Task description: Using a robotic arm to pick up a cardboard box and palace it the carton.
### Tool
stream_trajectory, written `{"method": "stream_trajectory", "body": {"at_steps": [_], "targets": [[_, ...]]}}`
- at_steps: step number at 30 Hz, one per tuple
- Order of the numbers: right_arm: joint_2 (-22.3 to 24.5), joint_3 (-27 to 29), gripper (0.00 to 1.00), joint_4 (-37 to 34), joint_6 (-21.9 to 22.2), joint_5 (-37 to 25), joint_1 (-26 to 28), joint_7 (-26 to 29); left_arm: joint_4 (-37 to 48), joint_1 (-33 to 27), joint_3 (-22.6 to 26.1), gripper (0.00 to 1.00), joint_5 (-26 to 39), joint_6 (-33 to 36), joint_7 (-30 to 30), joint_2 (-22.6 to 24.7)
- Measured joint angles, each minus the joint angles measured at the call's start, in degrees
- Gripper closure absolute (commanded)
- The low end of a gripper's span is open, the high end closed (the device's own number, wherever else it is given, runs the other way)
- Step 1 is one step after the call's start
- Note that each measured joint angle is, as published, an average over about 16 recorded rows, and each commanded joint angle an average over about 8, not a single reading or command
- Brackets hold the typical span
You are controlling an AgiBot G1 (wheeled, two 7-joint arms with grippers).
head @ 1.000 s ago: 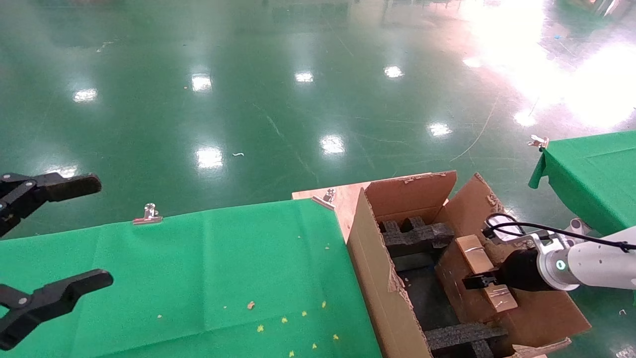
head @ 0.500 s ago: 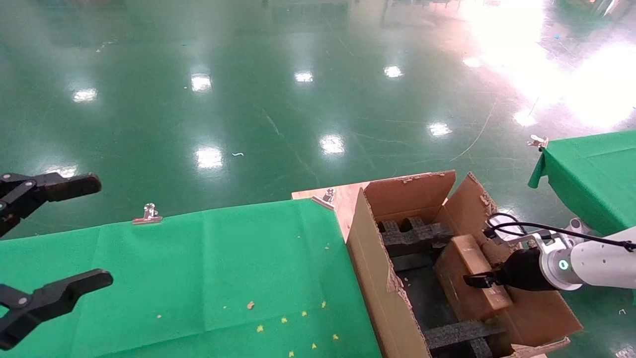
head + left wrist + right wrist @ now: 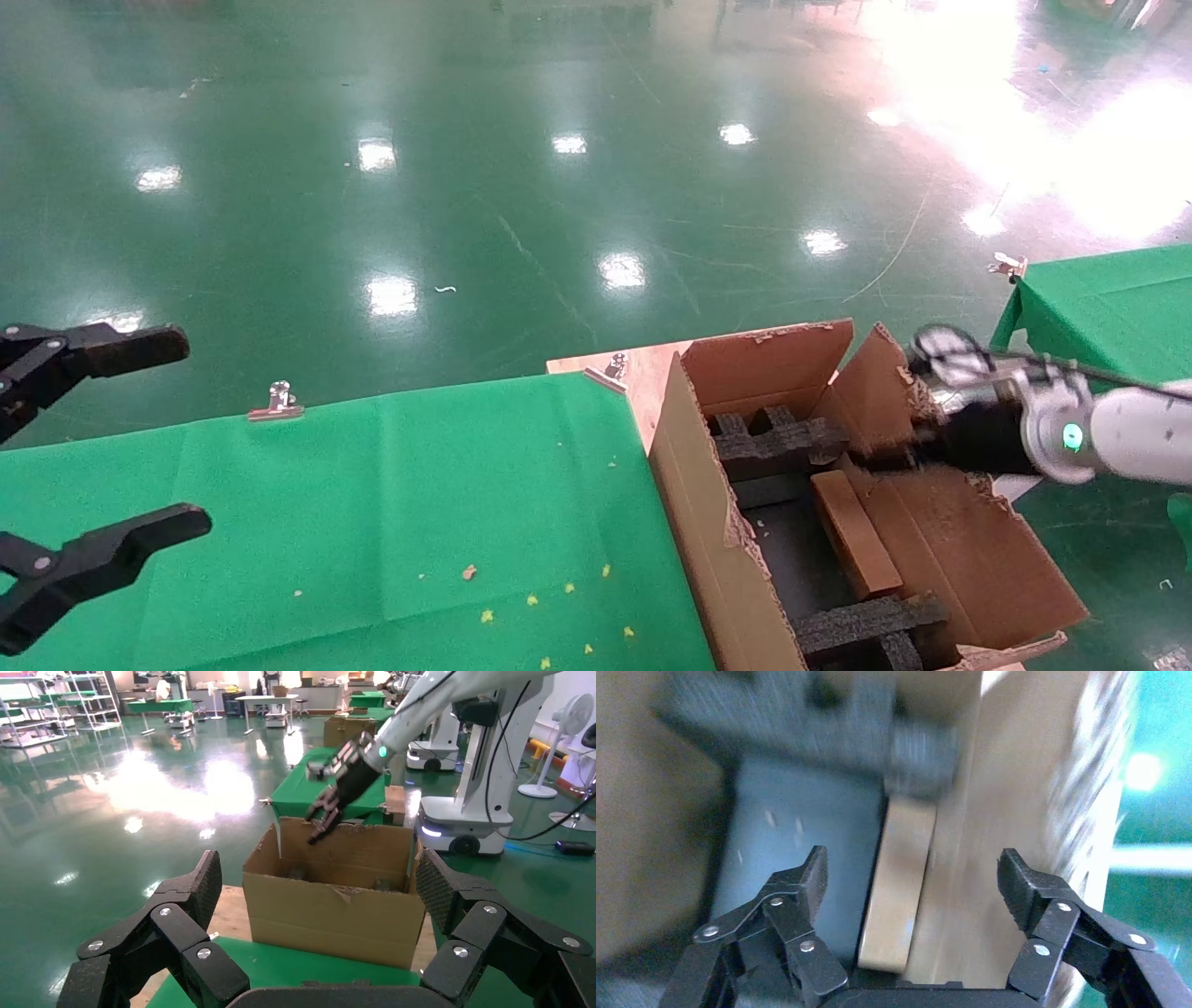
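Observation:
The small brown cardboard box (image 3: 855,533) lies on its edge inside the large carton (image 3: 689,485), against the carton's right wall and between the black foam inserts (image 3: 778,443). My right gripper (image 3: 927,445), on the white arm with the teal ring (image 3: 1071,436), hovers over the carton's far right flap. In the right wrist view it (image 3: 912,864) is open, with the cardboard box (image 3: 902,881) below it and not touched. My left gripper (image 3: 177,438) stays parked at the far left, open and empty. From the left wrist view the carton (image 3: 337,910) and the right gripper (image 3: 320,822) above it show.
The carton stands on a wooden board (image 3: 643,373) at the right end of the green-clothed table (image 3: 372,503), whose cloth is held by metal clips (image 3: 277,403). A second green table (image 3: 1108,326) is at the far right. Another robot base (image 3: 457,822) stands behind the carton.
My right gripper has let go of the cardboard box and has risen and drawn back toward the far right flap. The box has dropped down along the carton's right wall.

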Motion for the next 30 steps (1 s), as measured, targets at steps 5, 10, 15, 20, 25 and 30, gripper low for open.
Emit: {"method": "stream_trajectory", "body": {"at_steps": [5,10,15,20,25,30], "targets": [[2.8,3.8,0.00,7.9,-1.6,2.5,3.7,-6.3,0.0,0.0,0.0,0.00,0.0,0.0,0.0,0.0],[4.3,7.6,0.00,13.4,-7.2,7.9,5.5,-14.8,0.0,0.0,0.0,0.00,0.0,0.0,0.0,0.0],[4.3,10.7,0.00,15.6,-15.4,14.0,6.1,-23.6,0.0,0.0,0.0,0.00,0.0,0.0,0.0,0.0],[3.9,12.4,0.00,16.0,-21.5,17.9,6.2,-28.8,0.0,0.0,0.0,0.00,0.0,0.0,0.0,0.0],[3.8,12.8,0.00,16.1,-23.3,18.7,6.1,-30.2,0.0,0.0,0.0,0.00,0.0,0.0,0.0,0.0],[3.6,13.9,0.00,15.7,-23.1,18.3,5.2,-29.5,0.0,0.0,0.0,0.00,0.0,0.0,0.0,0.0]]}}
